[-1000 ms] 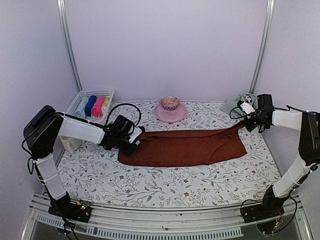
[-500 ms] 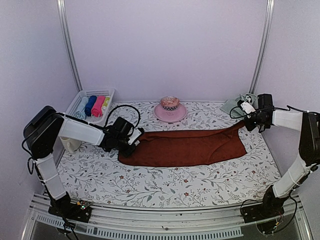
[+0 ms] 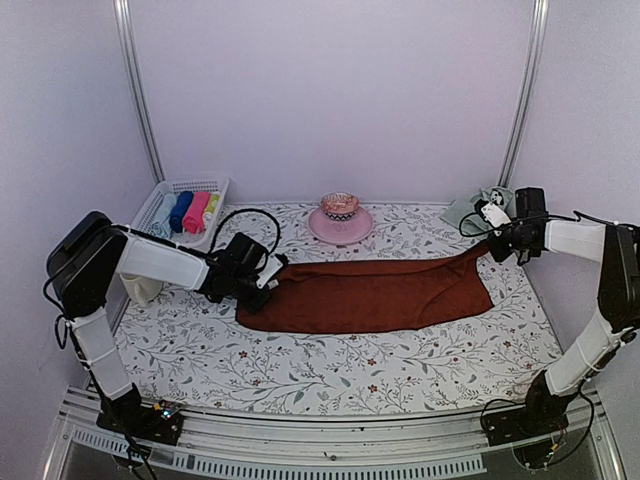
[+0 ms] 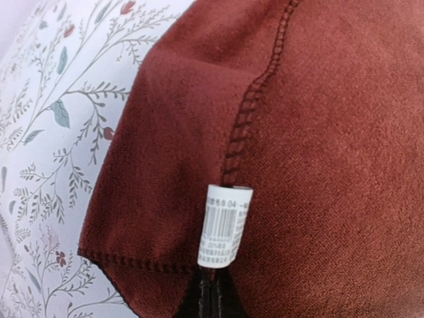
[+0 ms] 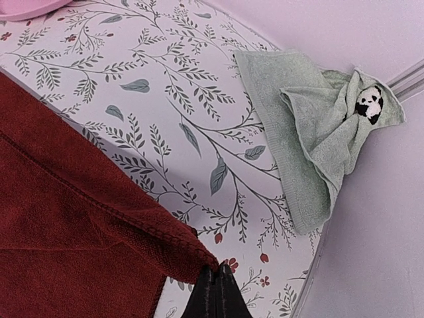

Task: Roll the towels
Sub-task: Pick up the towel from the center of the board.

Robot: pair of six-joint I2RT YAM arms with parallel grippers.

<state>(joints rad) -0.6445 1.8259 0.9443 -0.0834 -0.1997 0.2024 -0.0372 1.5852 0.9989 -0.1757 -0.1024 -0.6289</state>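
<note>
1. A red-brown towel lies spread lengthwise across the middle of a floral table cover. It stretches between the two arms, and its far right corner is drawn up into a point toward the right arm.
2. The left gripper is at the towel's left end. In the left wrist view its dark fingers are pressed together on the hemmed corner, and cloth drapes over them. A white barcode label sewn to the hem sits just above the fingers.
3. The right gripper is clamped on the towel's far right corner. In the right wrist view the fingers meet, and the corner tapers into them.
4. A green towel lies crumpled in the far right corner of the table, against the wall. It is just beyond the right gripper and apart from the red-brown towel. A small black-and-white panda motif shows on one fold.
5. A pink stand sits at the back centre, just beyond the red-brown towel's far edge. It carries a small patterned bowl.
6. A white basket sits in the far left corner, well apart from the red-brown towel. It holds rolled cloths in blue, pink and yellow.
7. A black cable loops up behind the left gripper, between the basket and the pink stand.
</note>
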